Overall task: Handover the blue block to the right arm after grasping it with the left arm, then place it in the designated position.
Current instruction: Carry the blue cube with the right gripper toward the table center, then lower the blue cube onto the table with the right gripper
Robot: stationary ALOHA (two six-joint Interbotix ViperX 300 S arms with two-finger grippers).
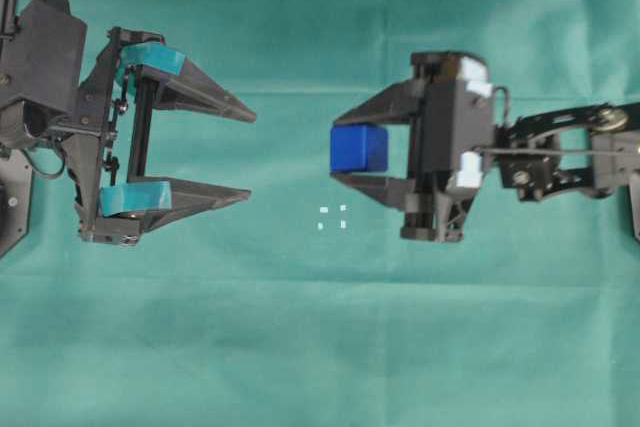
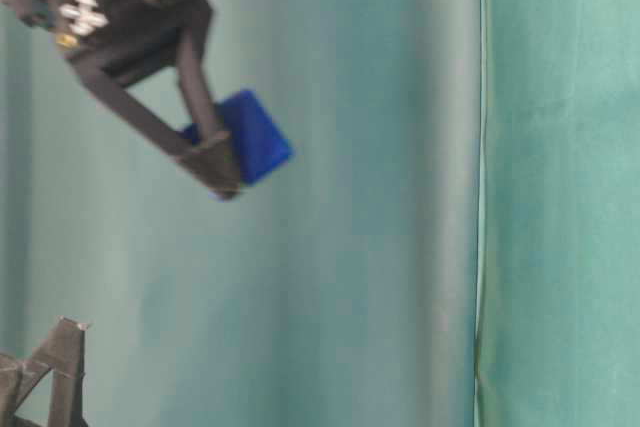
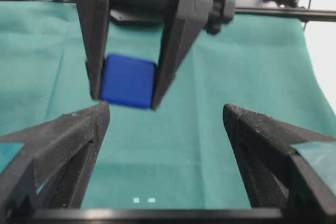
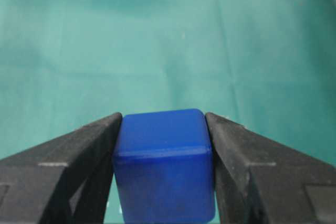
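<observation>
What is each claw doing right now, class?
Left claw: open, holding nothing.
Right claw: closed on the blue block.

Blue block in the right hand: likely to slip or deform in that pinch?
The blue block probably stays rigid: its faces look flat and unbowed between the right hand fingers. Its glossy, rounded-edge surface suggests it could slip, since only the fingertips touch it. Set down, it should sit rather than roll, being a cube.
</observation>
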